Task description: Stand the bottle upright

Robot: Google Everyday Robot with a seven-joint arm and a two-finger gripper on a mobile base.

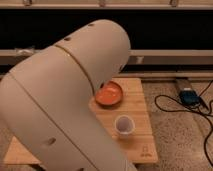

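Camera view is filled for the most part by my own arm (60, 100), a big pale cream casing that bends like an elbow from the near left corner up to the middle of the scene. It has a thin dark seam across it and some small round holes.

My gripper is not in sight anywhere, so I cannot tell if it is wide, narrow or holding something. I also cannot see the bottle. My arm covers most of the left part of the worktop (137, 145), and what lies behind it is hidden from me.

Only the right part and the near left corner of the wooden worktop show. On it stands an orange bowl (110, 93), toward the far side and partly behind the edge of my arm. Nearer to me, apart from the bowl, stands a small white cup (124, 125), upright with its opening up; it is very close to the edge of my arm in this view. Near the right front corner of the worktop there is a small printed mark (145, 151), too small to read.

To the right of the worktop is a speckled floor (175, 140). A black cable (172, 108) lies there in loops, and it goes to a blue and dark device (189, 96) on the floor at the far right. At the far side of the scene a dark wall runs across, with a pale horizontal rail (170, 54) on it.
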